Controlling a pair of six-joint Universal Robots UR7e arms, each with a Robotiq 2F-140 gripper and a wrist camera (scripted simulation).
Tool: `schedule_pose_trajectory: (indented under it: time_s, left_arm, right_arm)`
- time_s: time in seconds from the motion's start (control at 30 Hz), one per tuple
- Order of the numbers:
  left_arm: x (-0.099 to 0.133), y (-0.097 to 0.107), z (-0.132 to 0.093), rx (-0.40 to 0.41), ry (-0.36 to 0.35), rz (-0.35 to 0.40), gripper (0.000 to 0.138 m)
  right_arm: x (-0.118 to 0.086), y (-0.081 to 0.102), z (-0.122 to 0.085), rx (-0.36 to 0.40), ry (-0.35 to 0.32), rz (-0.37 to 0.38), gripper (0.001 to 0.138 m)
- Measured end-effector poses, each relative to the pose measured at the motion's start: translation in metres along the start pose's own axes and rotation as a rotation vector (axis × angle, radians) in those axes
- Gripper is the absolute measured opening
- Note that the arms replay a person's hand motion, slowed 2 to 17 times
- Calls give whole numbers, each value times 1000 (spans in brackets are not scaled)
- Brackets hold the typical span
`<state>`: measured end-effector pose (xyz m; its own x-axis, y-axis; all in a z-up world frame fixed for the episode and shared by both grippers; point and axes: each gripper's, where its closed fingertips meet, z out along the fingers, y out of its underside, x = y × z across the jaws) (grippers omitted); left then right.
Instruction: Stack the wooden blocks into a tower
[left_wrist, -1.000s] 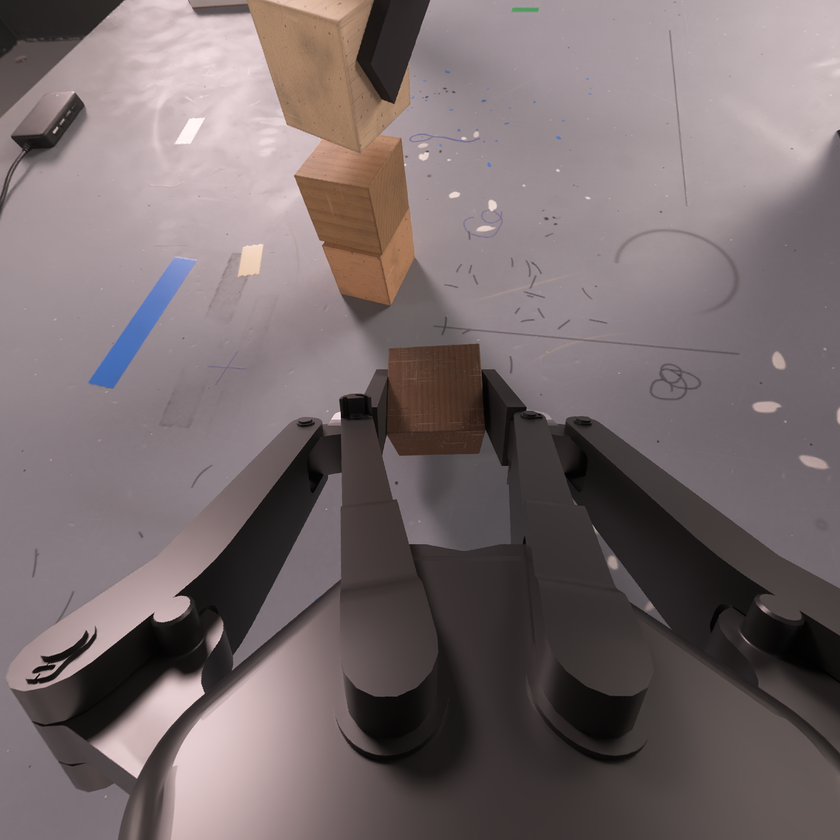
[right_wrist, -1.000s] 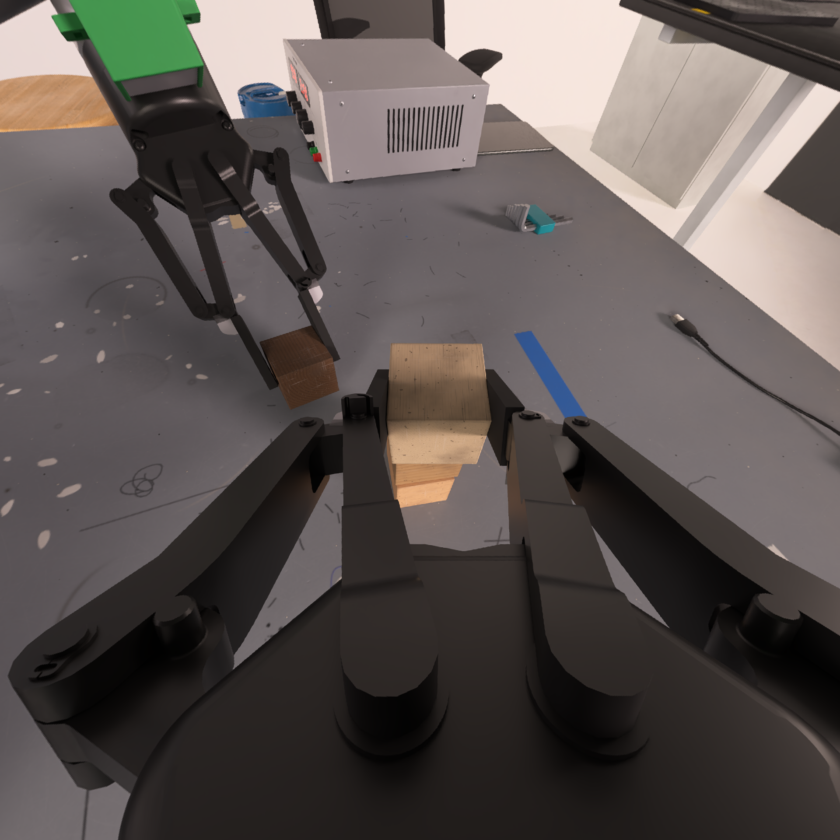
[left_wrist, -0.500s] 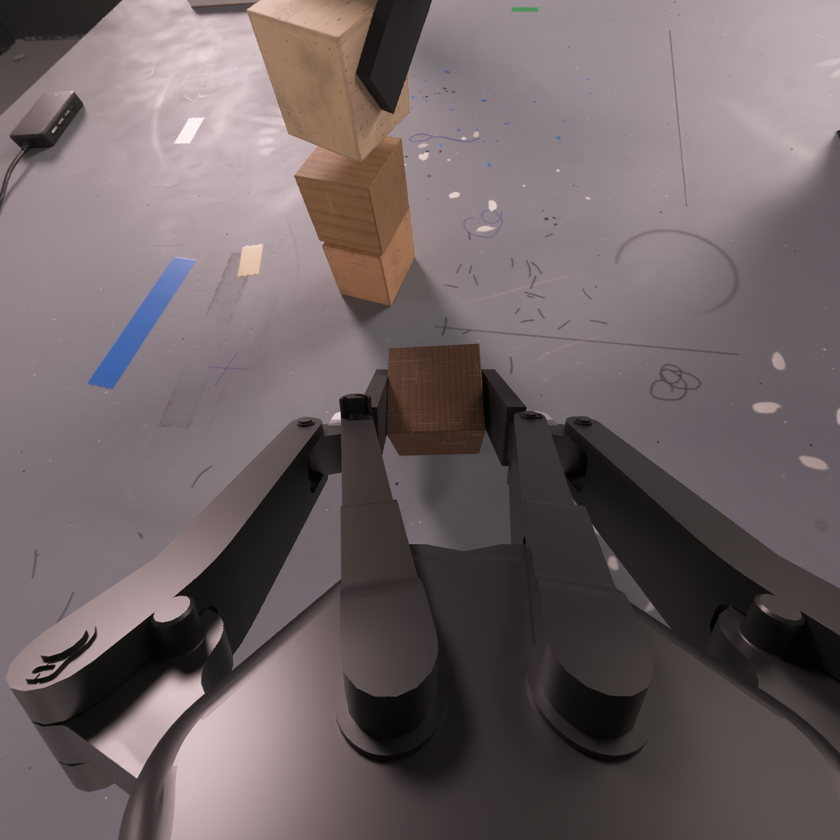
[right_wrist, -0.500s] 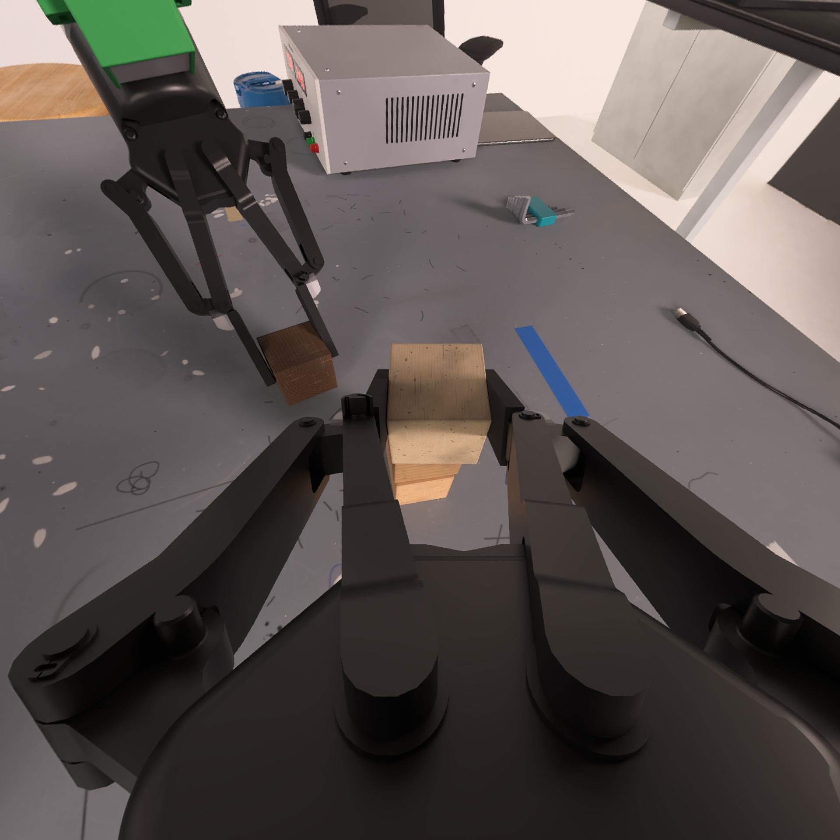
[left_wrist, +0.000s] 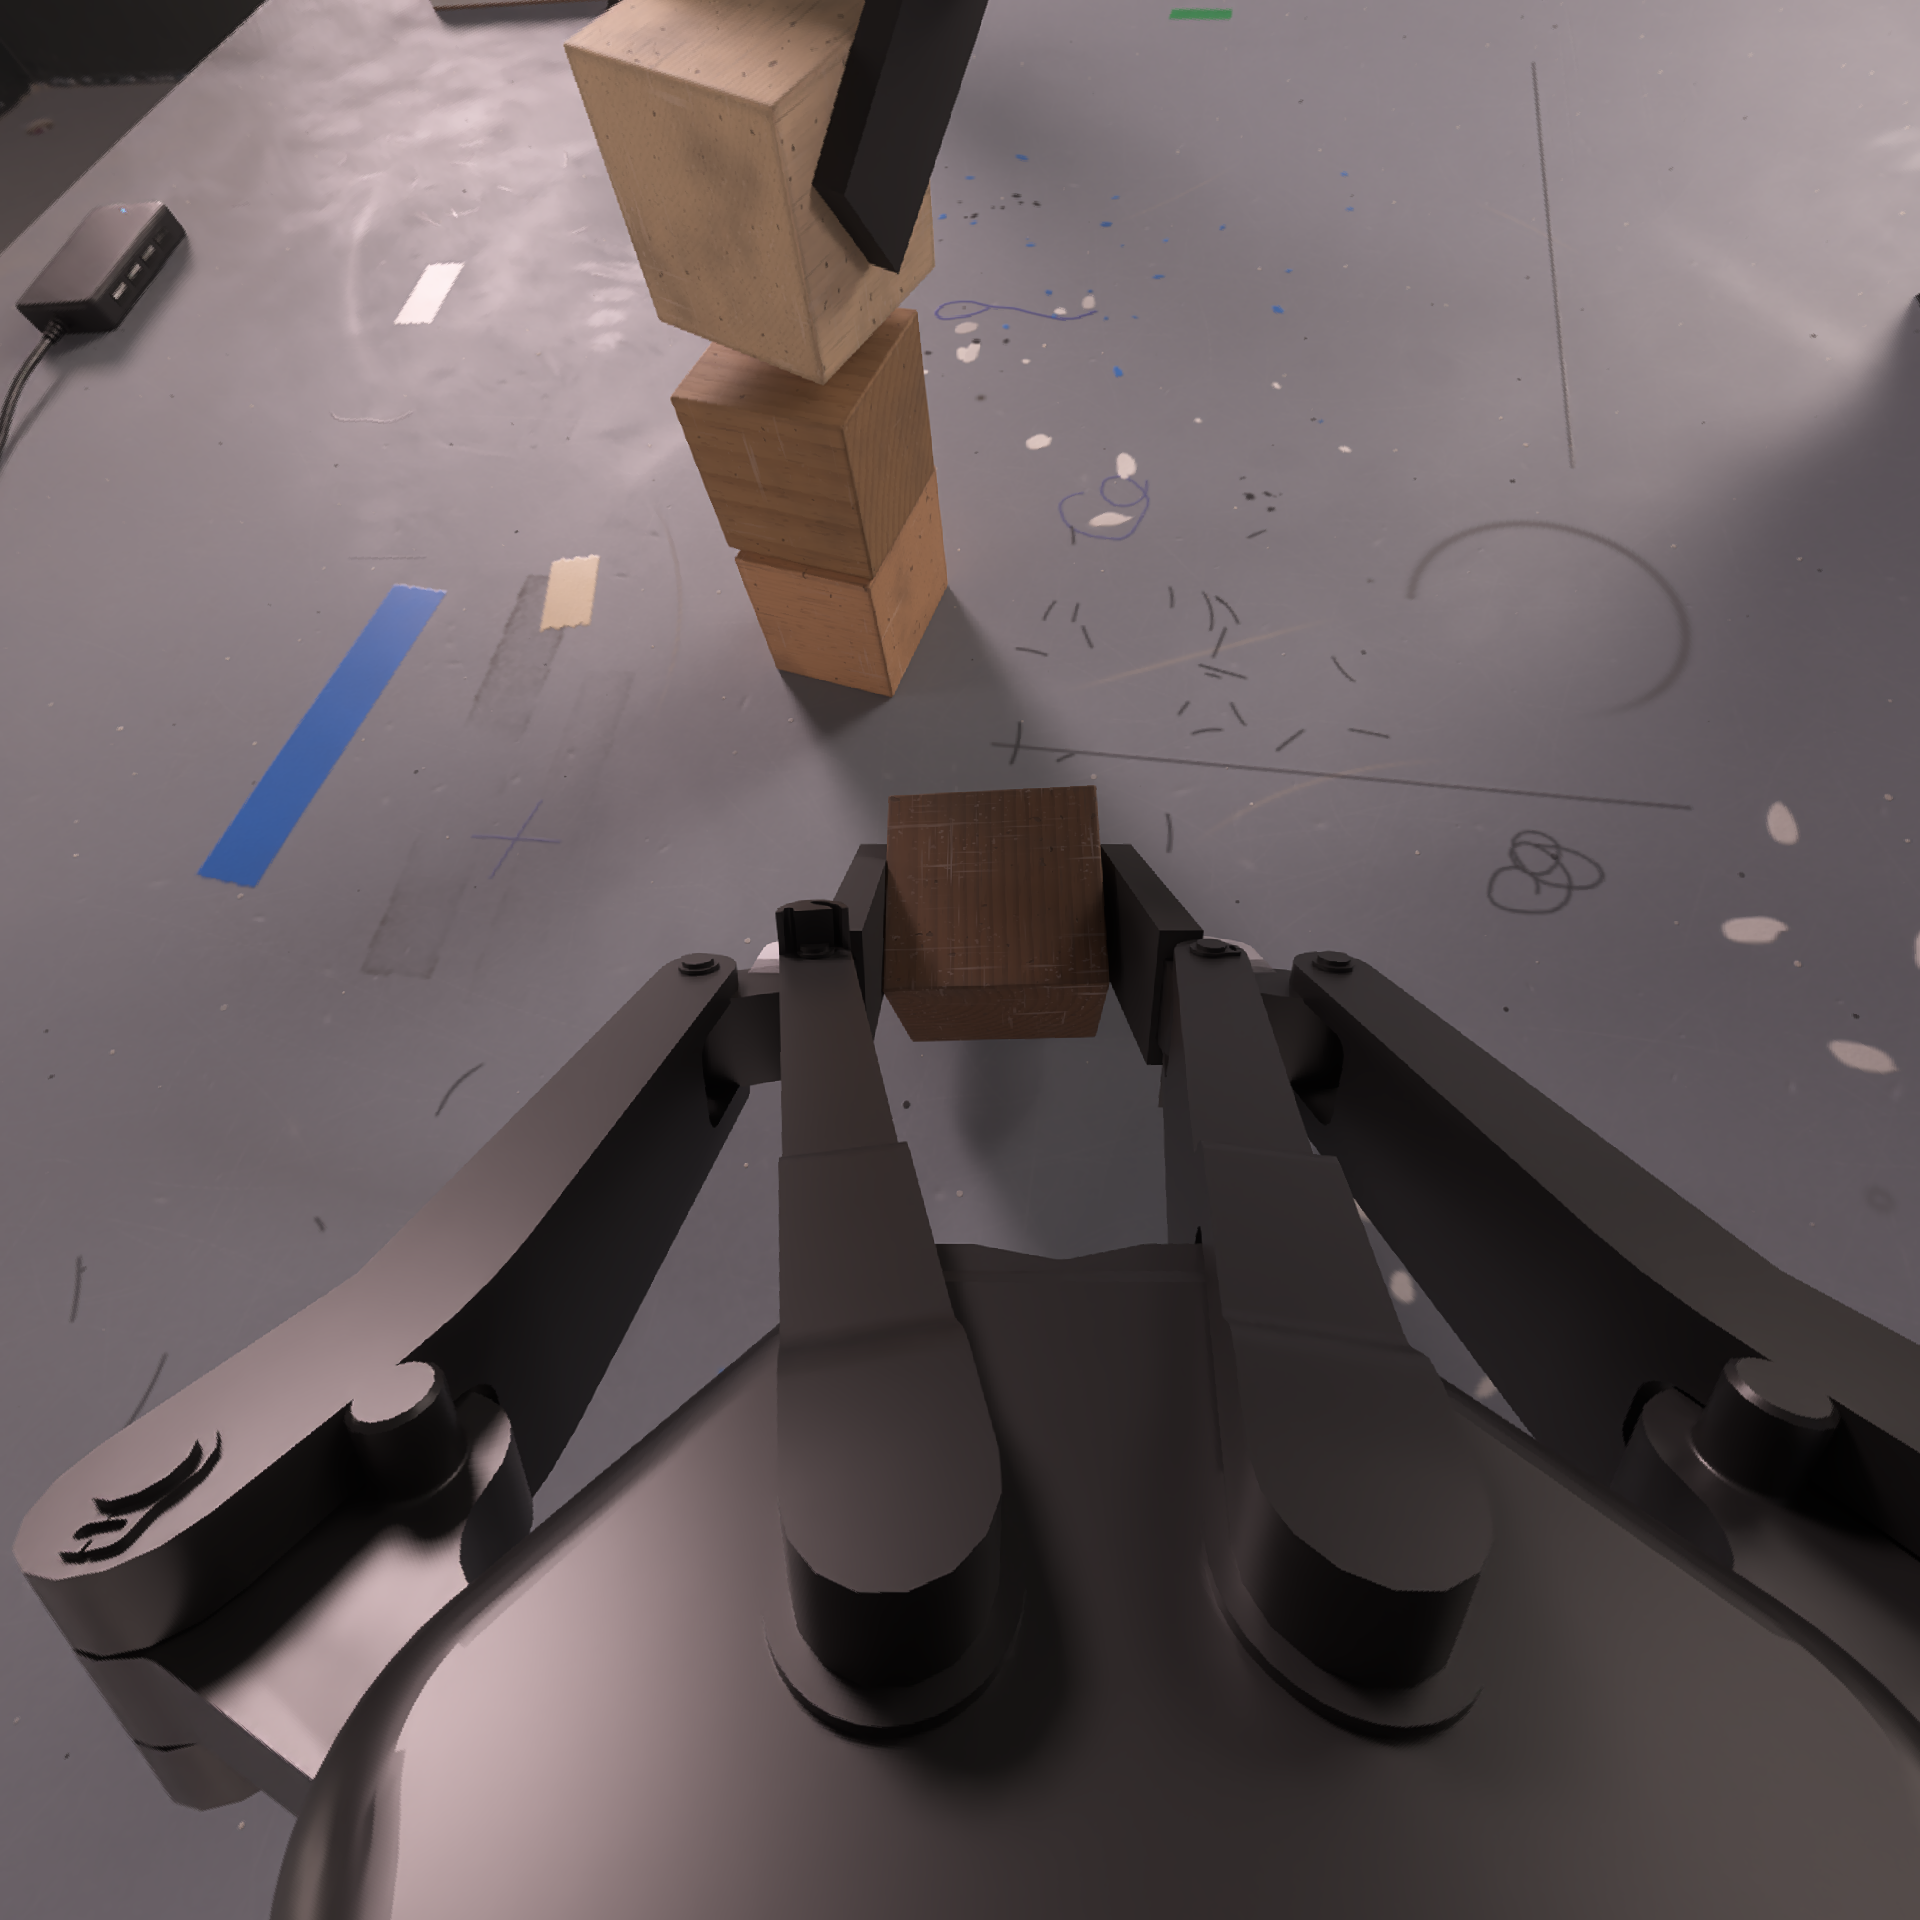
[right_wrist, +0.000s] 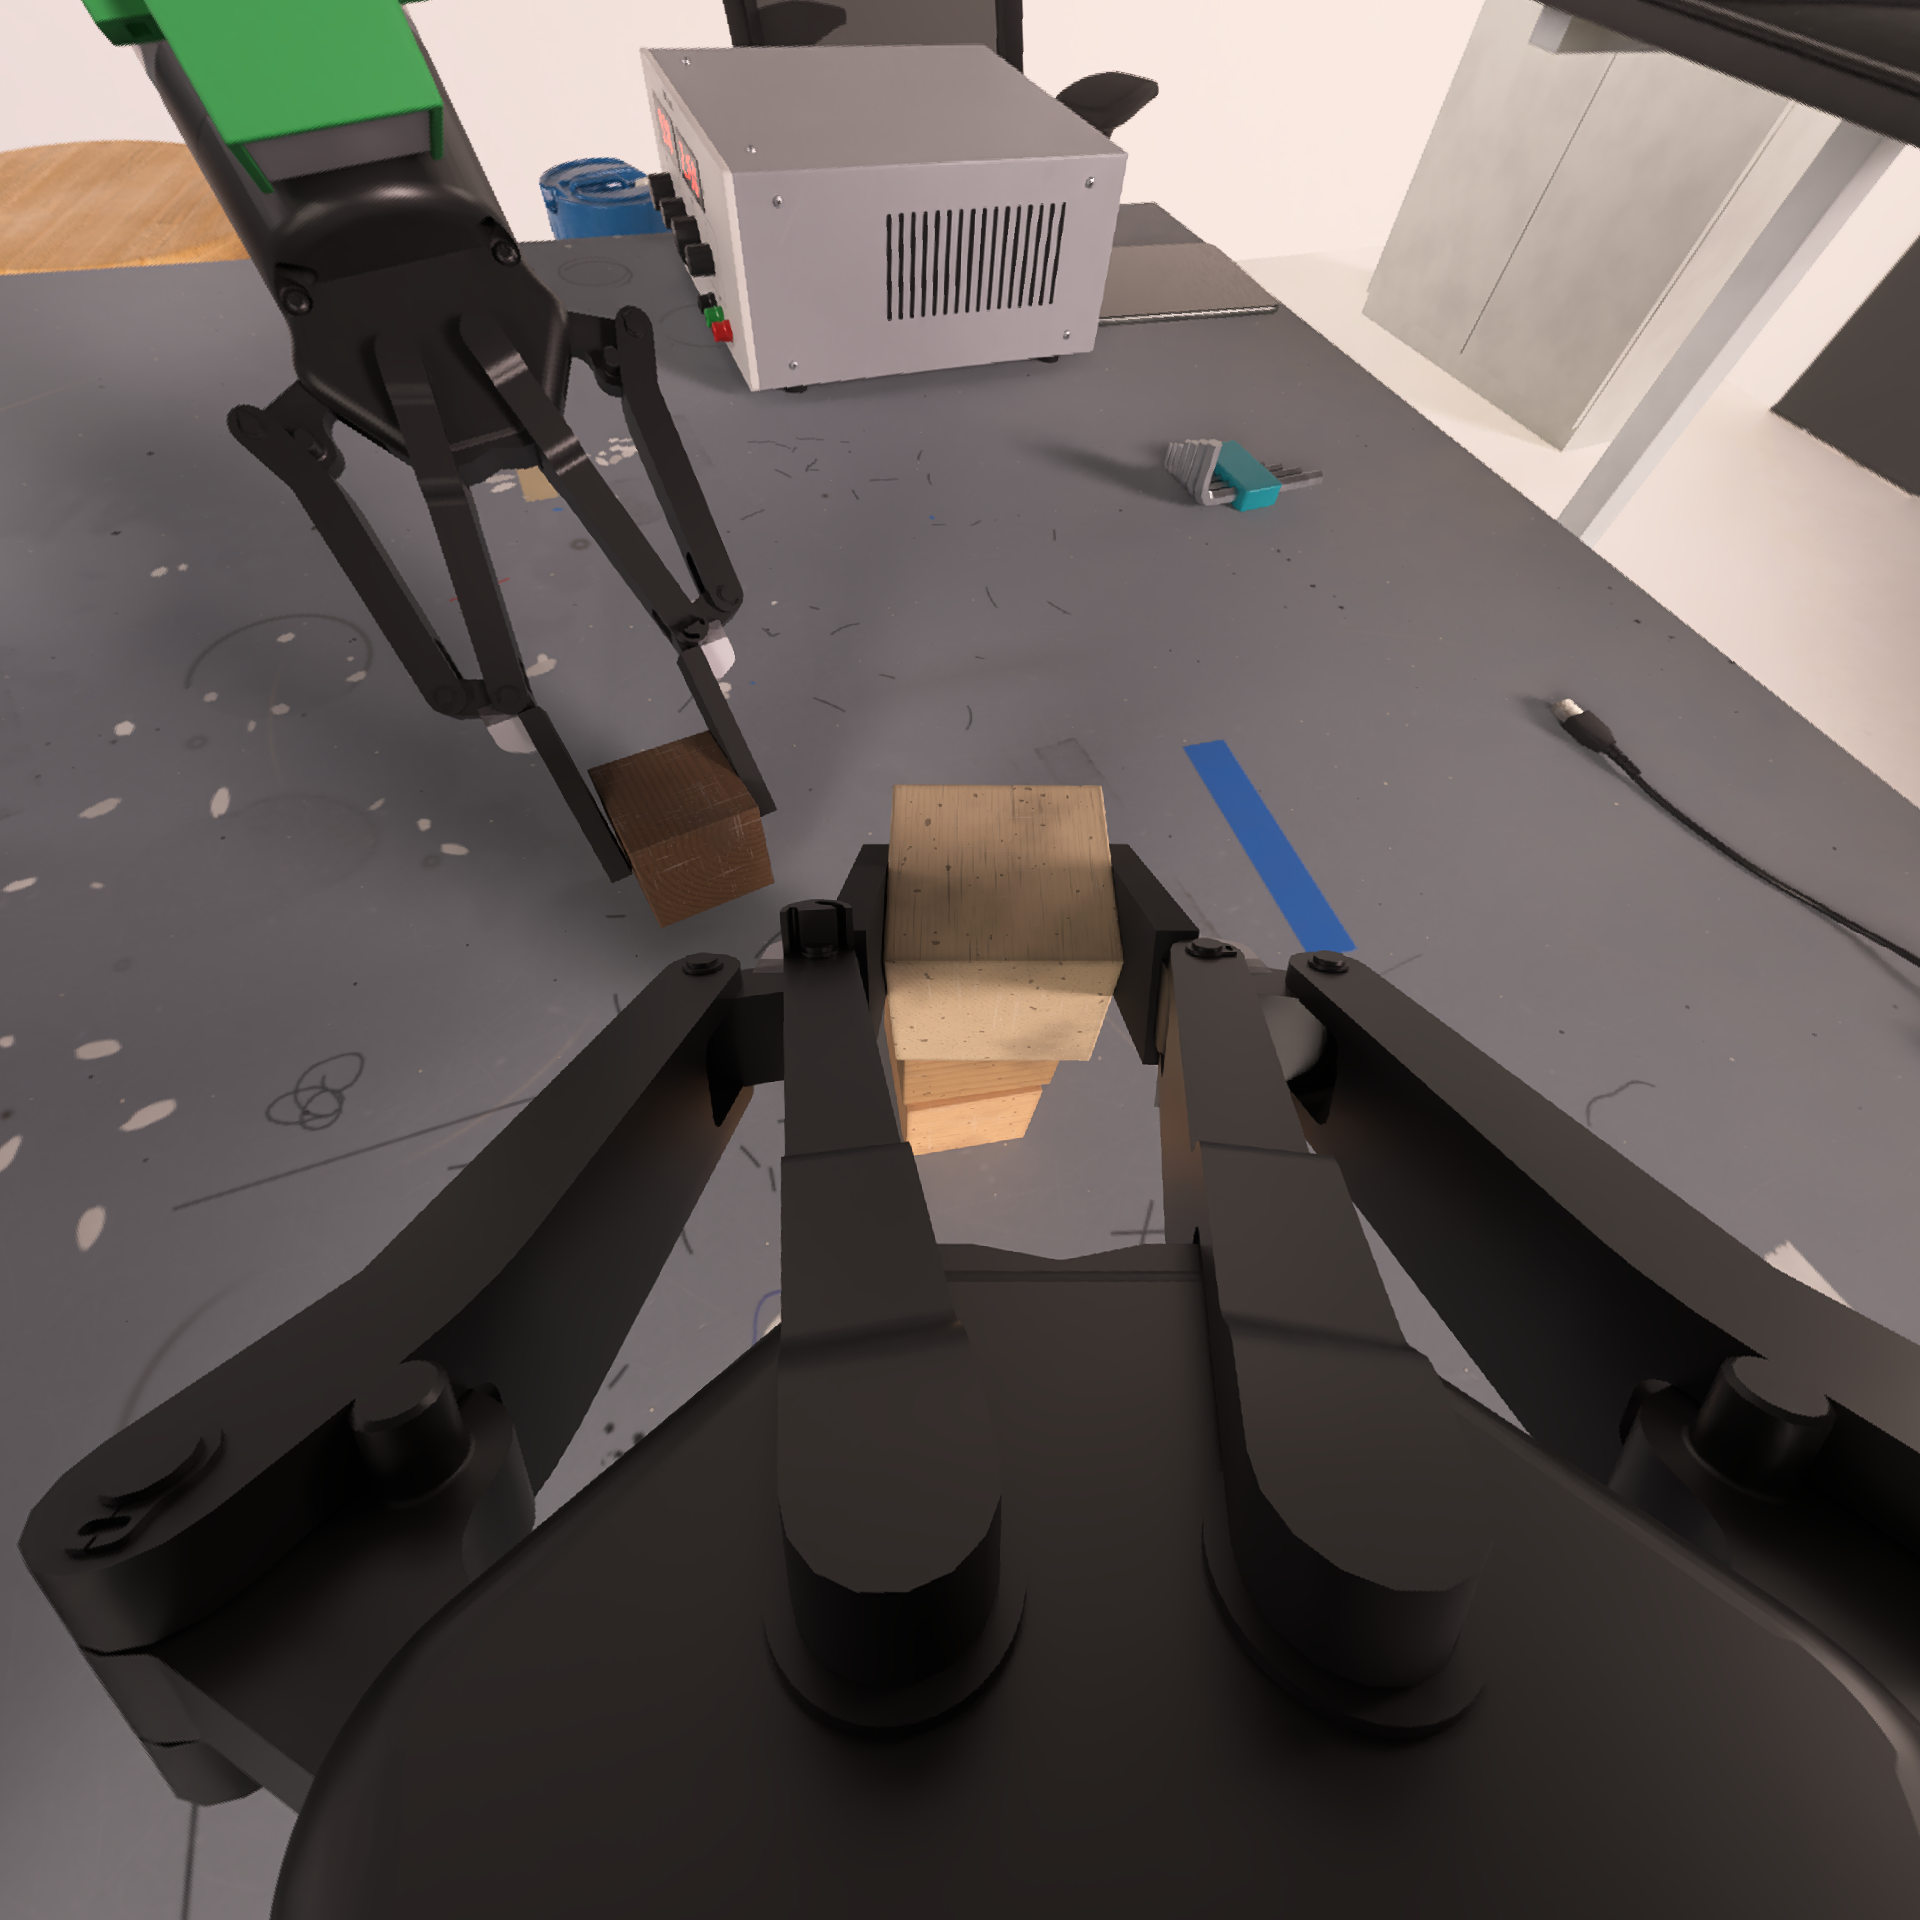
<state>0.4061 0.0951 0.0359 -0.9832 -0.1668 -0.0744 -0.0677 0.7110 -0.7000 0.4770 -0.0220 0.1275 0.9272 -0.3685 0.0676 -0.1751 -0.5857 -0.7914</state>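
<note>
My left gripper (left_wrist: 995, 925) is shut on a dark brown wooden block (left_wrist: 992, 914) and holds it just above the grey table. This block also shows in the right wrist view (right_wrist: 691, 836), held by the left gripper (right_wrist: 681, 821). My right gripper (right_wrist: 1003, 935) is shut on a pale wooden block (right_wrist: 997, 914) and holds it on or just over a stack of two tan blocks (right_wrist: 971, 1107). In the left wrist view the pale block (left_wrist: 727, 197) is tilted above the upper tan block (left_wrist: 800, 457) and the lower tan block (left_wrist: 842, 618).
A grey power supply box (right_wrist: 894, 208) stands at the back of the table. A hex key set (right_wrist: 1236, 478), a blue tape strip (right_wrist: 1268, 842) and a black cable (right_wrist: 1704, 800) lie to the right. A small black hub (left_wrist: 104, 265) lies far left.
The right gripper with the pale block has sunk slightly toward the stack. The left gripper and its dark block have stayed put.
</note>
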Motion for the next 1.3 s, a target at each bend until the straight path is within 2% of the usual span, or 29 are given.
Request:
schedule_pose_trajectory:
  time_s: [0.77, 1.07, 1.13, 1.3]
  left_arm:
    - [-1, -6, -5, 31, -9, -2, 53]
    - [-4, -15, -13, 60, -27, -7, 53]
    - [-4, -20, -16, 73, -30, -8, 53]
    - [-7, -34, -26, 104, -47, -8, 53]
  right_arm:
    - [1, 1, -1, 2, -6, 10, 51]
    - [1, 1, -3, -4, 0, -8, 51]
    - [1, 0, -4, -2, 0, -16, 65]
    - [-2, -3, -9, 13, -15, -30, 70]
